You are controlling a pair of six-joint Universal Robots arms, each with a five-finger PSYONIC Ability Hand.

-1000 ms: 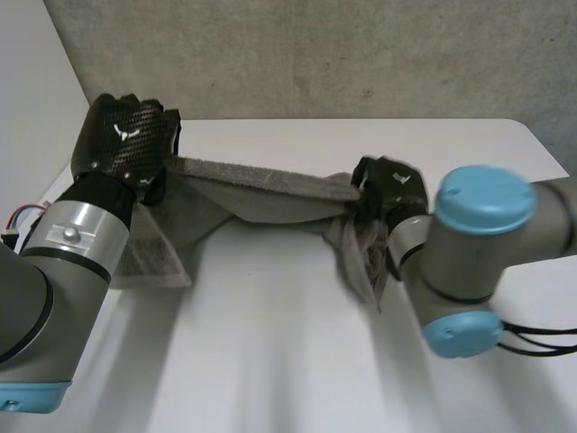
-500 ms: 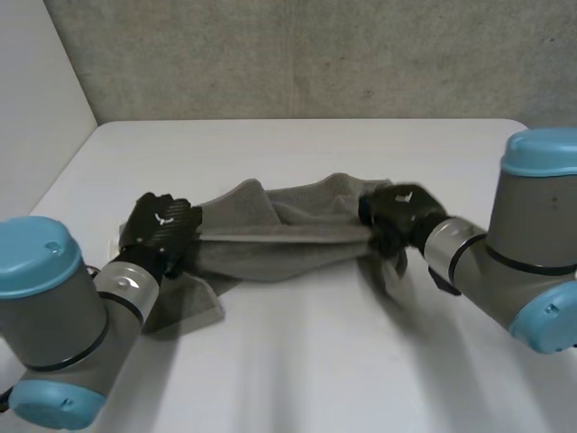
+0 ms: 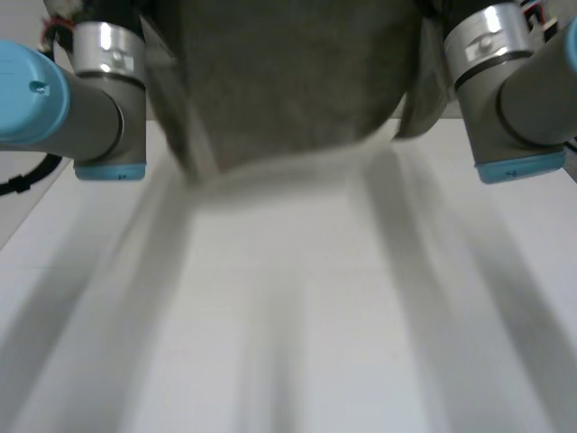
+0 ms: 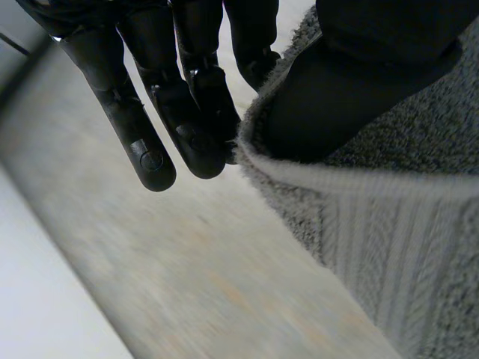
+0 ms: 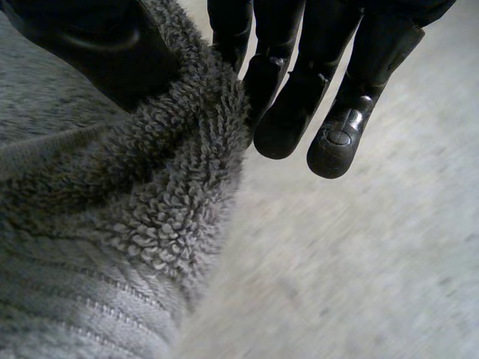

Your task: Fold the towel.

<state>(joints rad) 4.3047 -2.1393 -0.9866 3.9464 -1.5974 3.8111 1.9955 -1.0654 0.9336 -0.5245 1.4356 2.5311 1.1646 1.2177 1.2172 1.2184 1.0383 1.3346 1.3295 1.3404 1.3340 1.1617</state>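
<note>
The grey towel [image 3: 284,77] hangs lifted above the white table [image 3: 288,316], stretched between my two arms. My left hand [image 4: 187,97] pinches one upper corner of the towel [image 4: 389,217] between its thumb and fingers. My right hand [image 5: 299,82] pinches the other upper corner of the towel [image 5: 112,224] the same way, thumb against fingers. In the head view both grey forearms rise at the far left and far right, with the hands out of view past the picture's top edge. The towel's lower edge sags in a curve just over the table.
The left arm's blue-capped elbow [image 3: 36,90] and the right arm's elbow [image 3: 518,153] flank the hanging cloth. A grey wall [image 4: 187,284] stands behind the table.
Both arms have lifted the towel off the table and raised it high and toward the camera; it now hangs spread between the hands instead of lying bunched on the table.
</note>
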